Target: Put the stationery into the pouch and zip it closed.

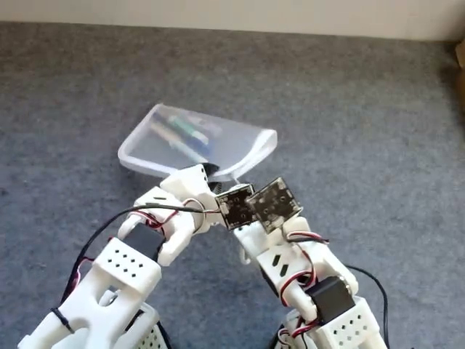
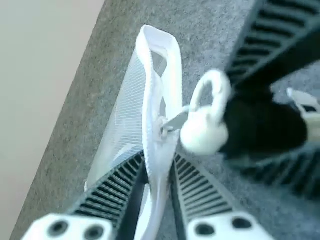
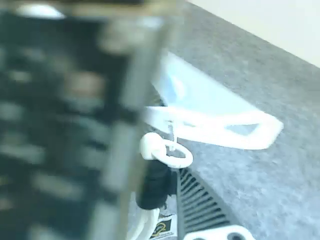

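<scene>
A translucent pouch [image 1: 196, 142] lies on the grey mat, with pens [image 1: 182, 134] showing through it. My left gripper [image 2: 157, 175] is shut on the pouch's white zip edge [image 2: 150, 100], near one end of it. Its ribbed fingers [image 2: 112, 187] press the strip from both sides. Just beside it, my right gripper [image 2: 225, 125] has its fingers apart around the black piece behind the white ring-shaped zip pull [image 2: 204, 131]. The same zip pull [image 3: 162, 150] hangs from the slider in the right wrist view. Past the slider the pouch [image 3: 210, 105] mouth still gapes. In the high view both wrists meet at the pouch's near edge [image 1: 218, 178].
Grey carpet-like mat [image 1: 363, 123] stretches around the pouch on all sides. A pale wall [image 1: 232, 11] borders the far edge. Both arms and their cables [image 1: 109, 225] crowd the near edge.
</scene>
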